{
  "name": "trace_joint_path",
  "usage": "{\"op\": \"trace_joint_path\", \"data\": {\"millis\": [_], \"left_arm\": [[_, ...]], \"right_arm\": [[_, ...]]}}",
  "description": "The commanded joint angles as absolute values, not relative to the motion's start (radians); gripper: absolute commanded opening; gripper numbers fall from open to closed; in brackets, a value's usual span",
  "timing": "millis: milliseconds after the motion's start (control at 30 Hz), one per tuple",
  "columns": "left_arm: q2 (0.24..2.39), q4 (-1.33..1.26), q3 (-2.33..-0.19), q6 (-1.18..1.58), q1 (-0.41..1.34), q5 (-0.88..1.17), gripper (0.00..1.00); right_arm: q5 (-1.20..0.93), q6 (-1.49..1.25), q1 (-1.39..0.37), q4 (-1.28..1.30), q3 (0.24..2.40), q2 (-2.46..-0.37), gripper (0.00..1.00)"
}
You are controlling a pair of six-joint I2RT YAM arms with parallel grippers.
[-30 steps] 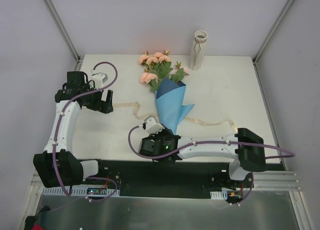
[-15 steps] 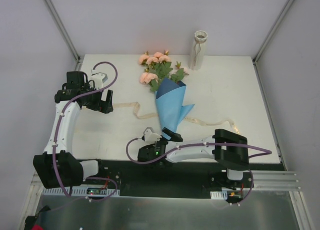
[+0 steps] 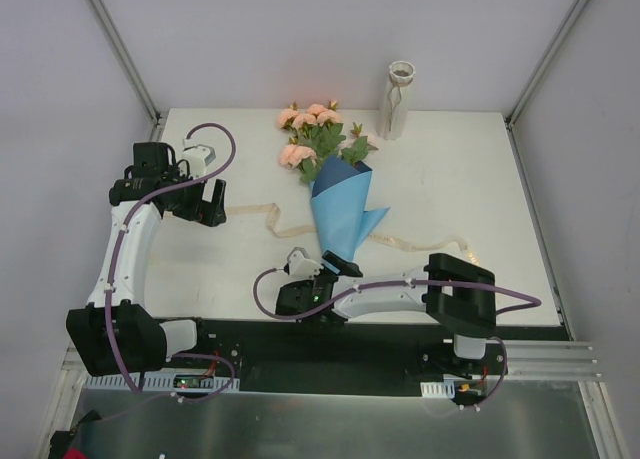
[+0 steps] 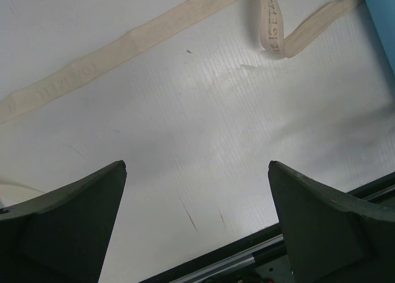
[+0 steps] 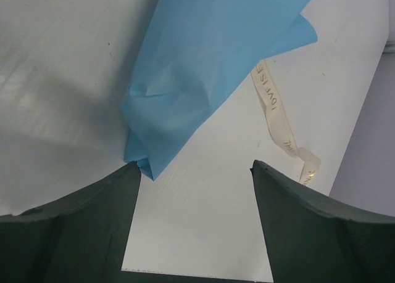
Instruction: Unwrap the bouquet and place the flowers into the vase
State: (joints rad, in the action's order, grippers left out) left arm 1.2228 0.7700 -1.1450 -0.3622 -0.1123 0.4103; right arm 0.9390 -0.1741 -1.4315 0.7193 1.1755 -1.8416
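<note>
From above, we see the bouquet [image 3: 338, 204] lying on the table [image 3: 470, 179], blooms toward the vase [image 3: 398, 101] at the far edge. Its ribbon [image 3: 270, 217] trails loose. Our right gripper [image 3: 335, 268] sits at the cone's tip, and the left gripper [image 3: 209, 203] is well apart.

The left wrist view shows only spread jaws over ribbon and bare table.

Only the right wrist view shows that gripper's jaws spread, with the tip of the blue paper [image 5: 203, 67] beside one finger, not between them. We should centre on it before pinching.

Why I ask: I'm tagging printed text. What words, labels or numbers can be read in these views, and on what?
"LOVE IS E…": gold letters on the cream ribbon, right wrist view; the lettering further along it is too blurred to read.
Left wrist view: faint lettering on the same ribbon, too blurred to read.
Top view: nothing legible.
</note>
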Motion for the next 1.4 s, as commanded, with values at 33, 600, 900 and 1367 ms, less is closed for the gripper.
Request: {"op": "trace_joint_path", "data": {"millis": [33, 600, 900, 1367], "left_arm": [[1.229, 0.772, -1.146, -0.385, -0.113, 0.42, 0.99], [1.215, 0.788, -1.169, -0.373, -0.113, 0.402, 0.99], [1.195, 0.802, -1.167, -0.379, -0.114, 0.396, 0.99], [1.175, 0.825, -1.193, -0.407, -0.114, 0.399, 0.99]], "right_arm": [[0.986, -0.143, -1.405, 0.652, 1.149, -1.838, 0.75], [1.02, -0.037, -1.376, 0.46, 1.143, -1.871, 0.63], [1.178, -0.141, -1.42, 0.436, 1.082, -1.688, 0.18], [1.143, -1.011, -1.559, 0.954, 1.034, -1.356, 0.57]]}}
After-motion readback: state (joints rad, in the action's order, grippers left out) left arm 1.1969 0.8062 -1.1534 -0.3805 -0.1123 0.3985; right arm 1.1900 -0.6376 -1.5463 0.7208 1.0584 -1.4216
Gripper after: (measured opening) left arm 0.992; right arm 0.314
